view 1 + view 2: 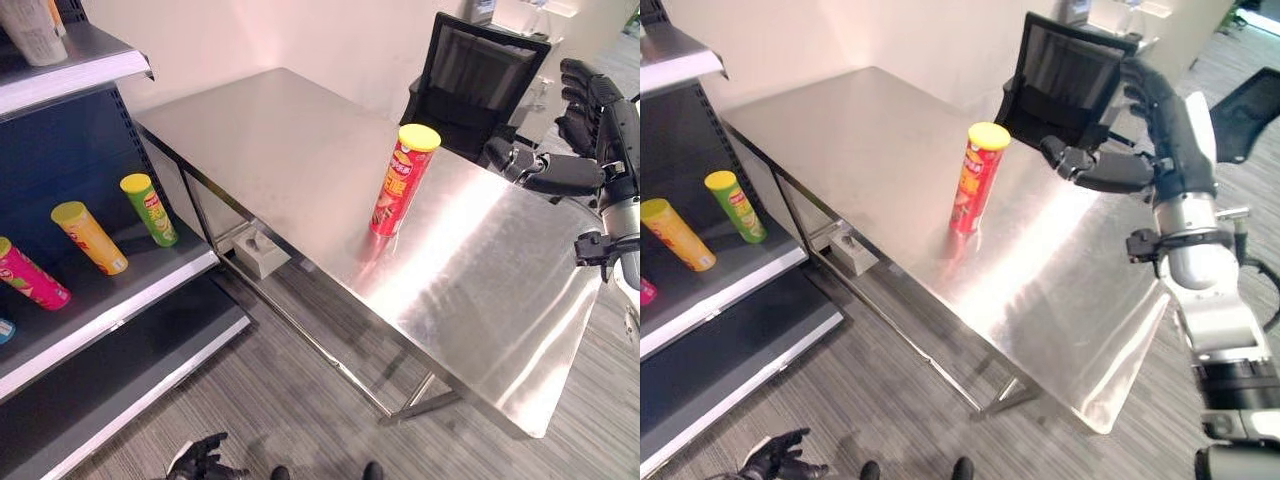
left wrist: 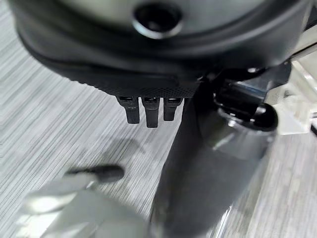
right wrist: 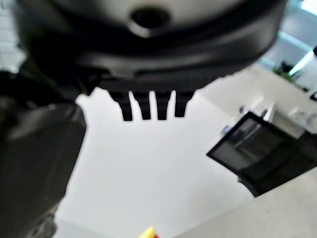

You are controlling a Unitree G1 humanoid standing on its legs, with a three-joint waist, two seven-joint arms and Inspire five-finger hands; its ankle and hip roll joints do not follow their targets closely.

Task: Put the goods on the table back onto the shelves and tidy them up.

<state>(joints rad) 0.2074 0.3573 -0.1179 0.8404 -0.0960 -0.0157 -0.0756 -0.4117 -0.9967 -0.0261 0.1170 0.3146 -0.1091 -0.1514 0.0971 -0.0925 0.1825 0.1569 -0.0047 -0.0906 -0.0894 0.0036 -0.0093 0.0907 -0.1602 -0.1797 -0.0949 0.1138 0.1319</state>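
One can (image 1: 404, 180) stands upright on the table (image 1: 500, 290); right hand (image 1: 1102, 166), fingers relaxed, nears it, likely to grasp.

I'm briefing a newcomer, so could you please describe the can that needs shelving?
On the steel table, one red can with a yellow lid stands upright. The other cans stand upright on the shelf at the left.

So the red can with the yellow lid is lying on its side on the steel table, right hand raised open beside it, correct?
Not quite: the red can stands upright on the steel table, as the left eye view shows. The right hand is indeed raised and open, apart from the can.
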